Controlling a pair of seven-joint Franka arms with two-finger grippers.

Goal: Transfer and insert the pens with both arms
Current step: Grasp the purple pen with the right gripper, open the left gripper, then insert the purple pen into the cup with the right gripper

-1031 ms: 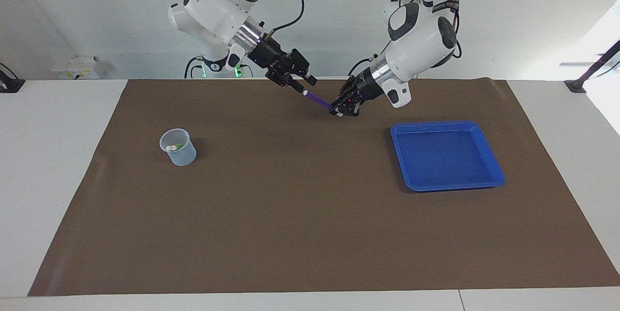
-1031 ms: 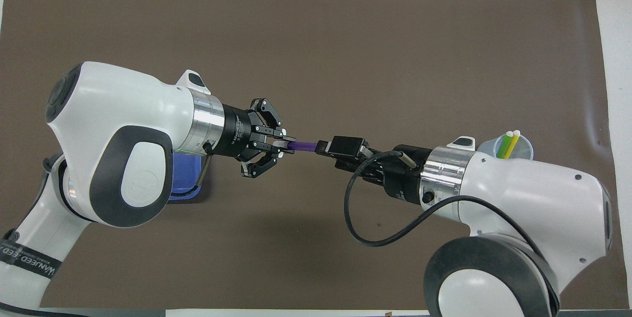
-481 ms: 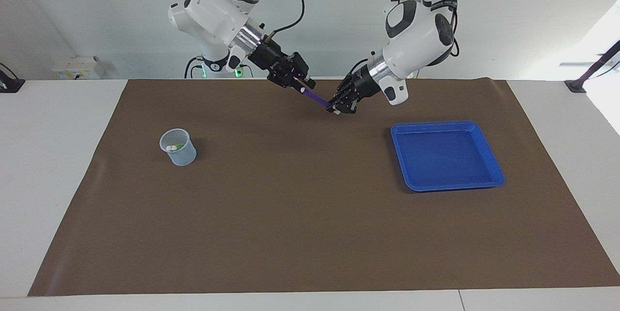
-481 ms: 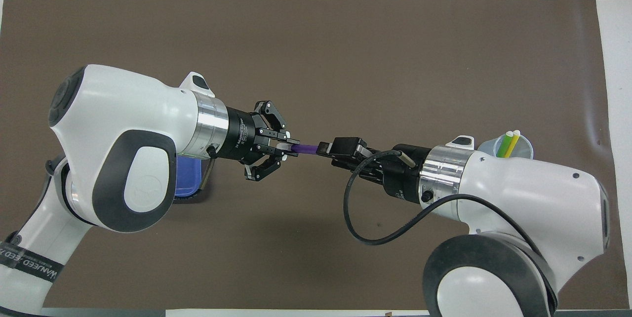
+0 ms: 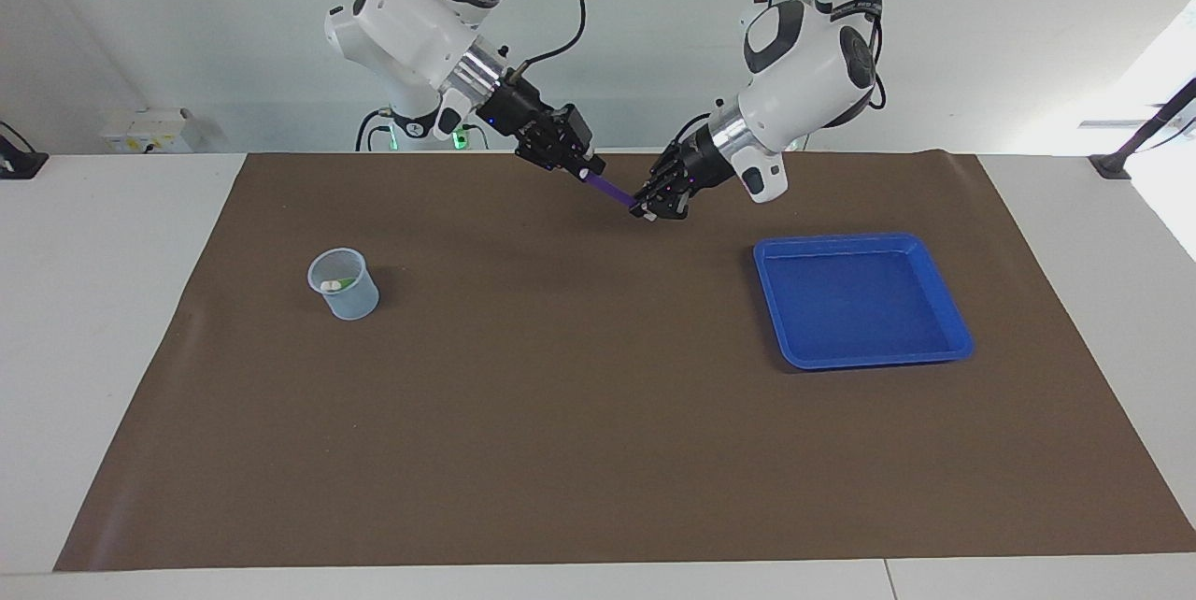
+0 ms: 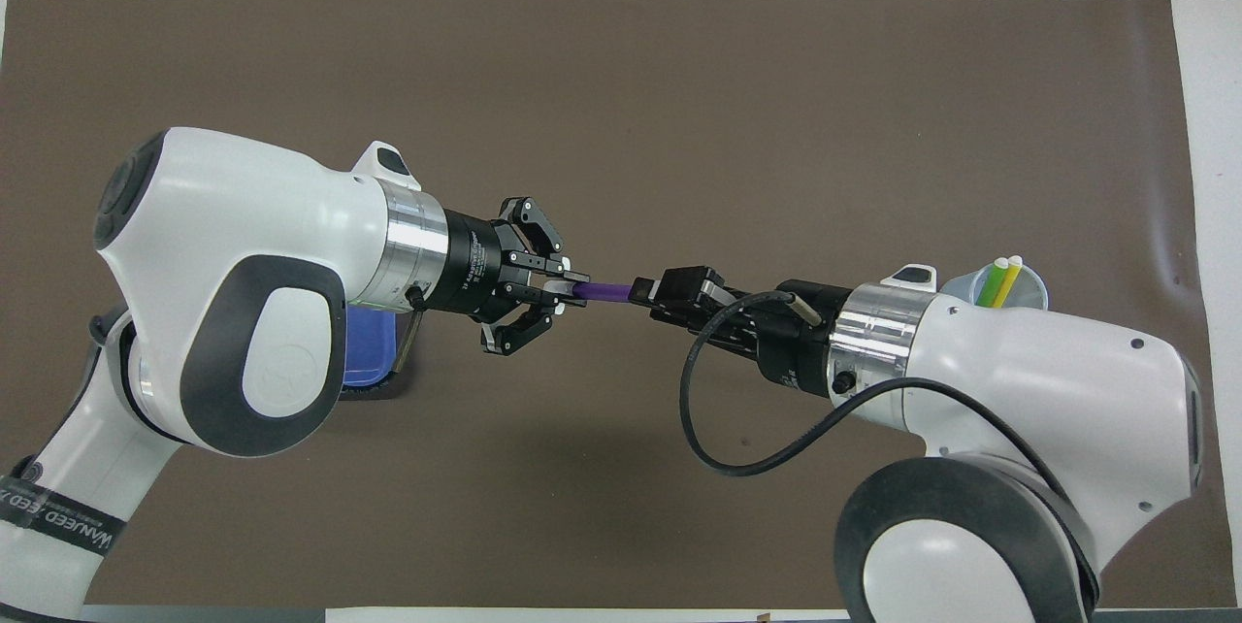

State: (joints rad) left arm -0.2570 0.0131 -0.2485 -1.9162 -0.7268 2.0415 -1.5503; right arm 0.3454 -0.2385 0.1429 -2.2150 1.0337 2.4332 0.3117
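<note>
The purple pen (image 5: 612, 190) (image 6: 604, 290) hangs slanted in the air over the brown mat (image 5: 598, 413), between both arms. My left gripper (image 5: 647, 207) (image 6: 566, 289) is shut on its lower end. My right gripper (image 5: 587, 168) (image 6: 646, 290) covers the pen's upper, pale end, which is hidden inside it. The green pen (image 6: 991, 290) and the yellow pen (image 6: 1009, 278) stand in a clear cup (image 5: 344, 287) (image 6: 1030, 291) toward the right arm's end of the table.
A blue tray (image 5: 951, 324) (image 6: 371, 351) with nothing in it lies on the mat toward the left arm's end, partly hidden under the left arm in the overhead view. A black cable (image 6: 737, 429) loops from the right wrist.
The right gripper has partly closed around the pen's pale end. The left gripper has risen slightly and the right one has sunk slightly, the pen still spanning them. The left grip is unchanged.
</note>
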